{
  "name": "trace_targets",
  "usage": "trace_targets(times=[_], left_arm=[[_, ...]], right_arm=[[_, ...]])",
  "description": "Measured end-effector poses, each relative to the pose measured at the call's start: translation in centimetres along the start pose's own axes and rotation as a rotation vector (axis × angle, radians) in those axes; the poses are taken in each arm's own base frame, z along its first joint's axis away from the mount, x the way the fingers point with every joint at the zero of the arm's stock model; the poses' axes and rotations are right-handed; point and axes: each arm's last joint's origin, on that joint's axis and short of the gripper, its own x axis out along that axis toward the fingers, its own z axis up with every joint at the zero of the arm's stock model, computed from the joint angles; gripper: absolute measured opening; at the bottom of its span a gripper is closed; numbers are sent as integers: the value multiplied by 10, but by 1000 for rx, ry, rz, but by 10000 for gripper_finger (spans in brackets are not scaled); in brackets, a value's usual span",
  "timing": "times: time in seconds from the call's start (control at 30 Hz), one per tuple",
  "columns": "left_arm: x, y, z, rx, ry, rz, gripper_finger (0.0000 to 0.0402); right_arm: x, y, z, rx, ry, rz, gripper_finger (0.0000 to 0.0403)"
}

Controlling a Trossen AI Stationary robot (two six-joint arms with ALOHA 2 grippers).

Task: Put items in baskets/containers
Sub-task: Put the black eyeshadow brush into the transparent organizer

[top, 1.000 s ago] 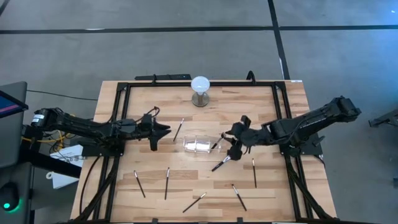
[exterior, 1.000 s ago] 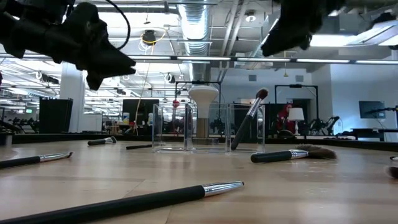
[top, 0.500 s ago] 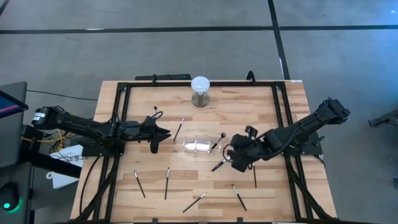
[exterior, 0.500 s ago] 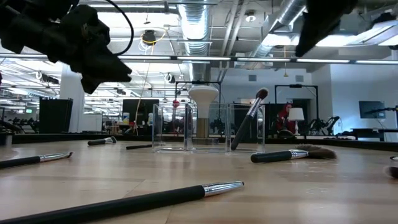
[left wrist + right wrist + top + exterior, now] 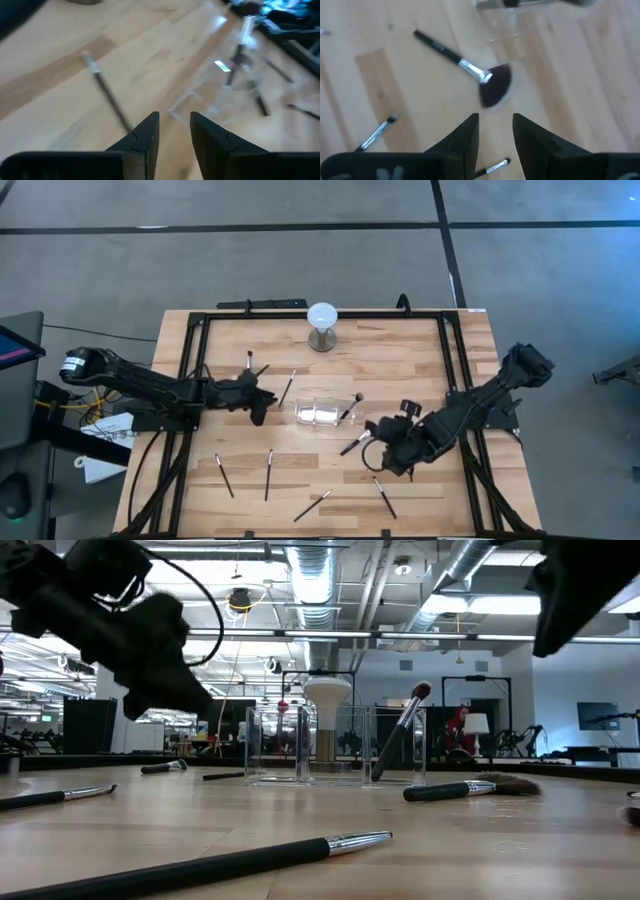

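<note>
One brush (image 5: 350,407) is already propped in the clear holder (image 5: 318,414) at table centre, leaning out toward 3 o'clock because it is longer than the holder is deep. Seven or so more are scattered flat from 9 round to 4 o'clock. Both grippers are seen empty, fingers slightly apart: left gripper (image 5: 258,402) at 9 o'clock by a brush, right gripper (image 5: 392,450) at 4 o'clock beside the fan brush (image 5: 354,445), probably for pickups.

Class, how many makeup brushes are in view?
8 brushes: two near the left tool, one leaning in the holder, the fan brush, four along the front edge; the right tool may hide another.
</note>
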Motion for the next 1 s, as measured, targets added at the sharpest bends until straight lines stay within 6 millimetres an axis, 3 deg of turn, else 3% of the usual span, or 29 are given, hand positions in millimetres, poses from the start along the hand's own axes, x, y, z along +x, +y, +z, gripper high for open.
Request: trace_targets(times=[0.27, 0.57, 0.73, 1.0], left_arm=[[-9, -36, 8, 97, -53, -232, 106], [-18, -52, 3, 104, -77, -337, 106], [-26, -65, 1, 98, -108, -437, 106], [-37, -76, -11, 14, -153, -382, 106]], right_arm=[[11, 22, -12, -30, 110, 67, 109], [35, 54, -20, 6, 107, 96, 109], [47, 70, -38, 64, 185, 69, 109], [46, 80, -63, 217, 193, -28, 109]])
